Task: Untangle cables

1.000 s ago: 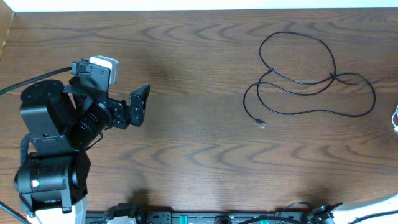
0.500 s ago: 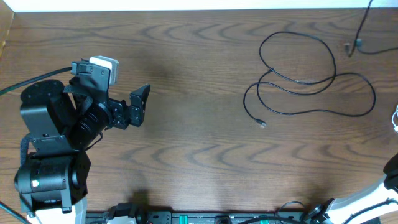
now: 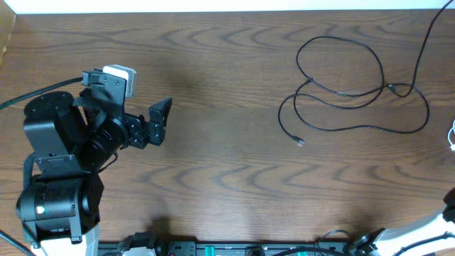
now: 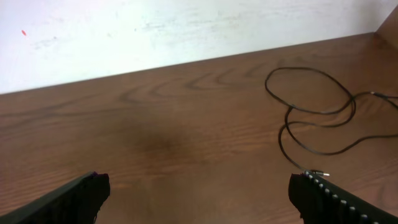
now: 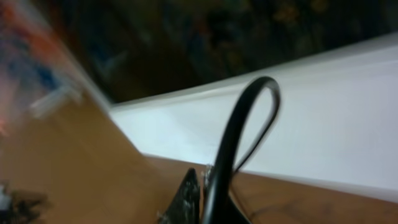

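The black cable (image 3: 382, 71) lies in loose loops on the right of the brown table, with one plug end (image 3: 298, 141) on the wood. A second black cable hangs over the loops and leaves the overhead view at the top right. In the blurred right wrist view my right gripper (image 5: 202, 196) is shut on a loop of that second black cable (image 5: 233, 143). A bit of the white cable (image 3: 453, 135) shows at the right edge. My left gripper (image 3: 161, 121) is open and empty, far left of the cables. In the left wrist view (image 4: 202, 199) it faces the black cable (image 4: 352, 96).
The left arm's base (image 3: 53, 192) stands at the front left. Part of the right arm (image 3: 449, 206) shows at the front right corner. A white wall (image 4: 155, 31) runs along the table's far edge.
A second black cable has come into the overhead view; its strand now runs up past the top right edge. The loops on the table have not moved. The left arm has not moved.
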You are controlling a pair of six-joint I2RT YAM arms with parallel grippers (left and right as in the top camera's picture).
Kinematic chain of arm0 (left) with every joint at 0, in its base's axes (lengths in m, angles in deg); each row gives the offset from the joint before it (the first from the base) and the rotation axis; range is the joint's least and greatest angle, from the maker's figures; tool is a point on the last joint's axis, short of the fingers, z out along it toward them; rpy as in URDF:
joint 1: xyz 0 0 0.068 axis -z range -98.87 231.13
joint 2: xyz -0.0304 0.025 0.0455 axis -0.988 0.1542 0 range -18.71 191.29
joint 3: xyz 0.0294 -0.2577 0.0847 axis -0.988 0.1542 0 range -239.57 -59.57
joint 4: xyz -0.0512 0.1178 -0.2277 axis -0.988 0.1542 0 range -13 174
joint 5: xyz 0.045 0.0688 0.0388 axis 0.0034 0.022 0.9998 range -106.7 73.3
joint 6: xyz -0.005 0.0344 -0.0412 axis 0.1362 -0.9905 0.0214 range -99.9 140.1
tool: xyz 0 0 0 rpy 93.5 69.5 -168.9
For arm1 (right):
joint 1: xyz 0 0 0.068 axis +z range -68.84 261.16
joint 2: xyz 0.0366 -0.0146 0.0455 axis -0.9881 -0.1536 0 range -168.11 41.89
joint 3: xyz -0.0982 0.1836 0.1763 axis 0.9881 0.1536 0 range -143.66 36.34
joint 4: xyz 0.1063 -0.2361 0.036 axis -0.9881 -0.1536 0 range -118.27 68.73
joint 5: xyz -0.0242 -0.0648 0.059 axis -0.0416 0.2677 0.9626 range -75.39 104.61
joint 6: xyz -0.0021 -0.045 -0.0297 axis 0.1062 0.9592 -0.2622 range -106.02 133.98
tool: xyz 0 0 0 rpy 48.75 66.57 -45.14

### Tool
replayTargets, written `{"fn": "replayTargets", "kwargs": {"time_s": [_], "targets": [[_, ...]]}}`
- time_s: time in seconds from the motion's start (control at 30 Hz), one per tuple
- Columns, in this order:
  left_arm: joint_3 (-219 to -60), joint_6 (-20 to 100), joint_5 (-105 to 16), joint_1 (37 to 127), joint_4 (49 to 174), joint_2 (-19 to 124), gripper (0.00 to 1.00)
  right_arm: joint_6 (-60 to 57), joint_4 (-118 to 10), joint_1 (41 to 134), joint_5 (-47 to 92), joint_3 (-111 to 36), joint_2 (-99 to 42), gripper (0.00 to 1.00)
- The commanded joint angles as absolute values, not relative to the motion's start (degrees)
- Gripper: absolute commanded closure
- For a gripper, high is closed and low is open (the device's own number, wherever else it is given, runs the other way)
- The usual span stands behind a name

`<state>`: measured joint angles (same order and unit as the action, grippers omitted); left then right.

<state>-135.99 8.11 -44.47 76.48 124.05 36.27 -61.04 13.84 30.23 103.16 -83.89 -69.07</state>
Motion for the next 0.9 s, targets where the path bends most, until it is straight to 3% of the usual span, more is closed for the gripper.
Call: {"fn": "replayTargets", "kwargs": {"time_s": [0.0, 0.2, 0.5, 0.63, 0.73, 0.87], "targets": [[-136.3, 8.5, -44.7, 76.7, 124.3, 36.3, 0.02, -55.8, 8.4, 25.8, 101.9, -84.7, -68.3, 0.98], [-136.3, 8.5, -44.7, 76.7, 124.3, 36.3, 0.02, -61.4, 3.3, 18.8, 96.7, -84.7, -68.1, 0.99], [-136.3, 9.0, -44.7, 76.7, 124.3, 36.3, 0.02, -63.3, -22.6, 10.8, 86.7, -84.7, -63.4, 0.98], [-136.3, 10.3, -44.7, 76.7, 124.3, 36.3, 0.02, -49.6, -41.5, 10.6, 74.9, -84.7, -57.6, 0.98], [-136.3, 10.3, -44.7, 76.7, 124.3, 36.3, 0.02, -28.7, -60.7, 13.8, 53.8, -84.7, -50.4, 0.98], [-136.3, 10.3, -44.7, 76.7, 124.3, 36.3, 0.02, -22.2, -68.9, 18.7, 38.6, -84.7, -49.5, 0.98]]}}
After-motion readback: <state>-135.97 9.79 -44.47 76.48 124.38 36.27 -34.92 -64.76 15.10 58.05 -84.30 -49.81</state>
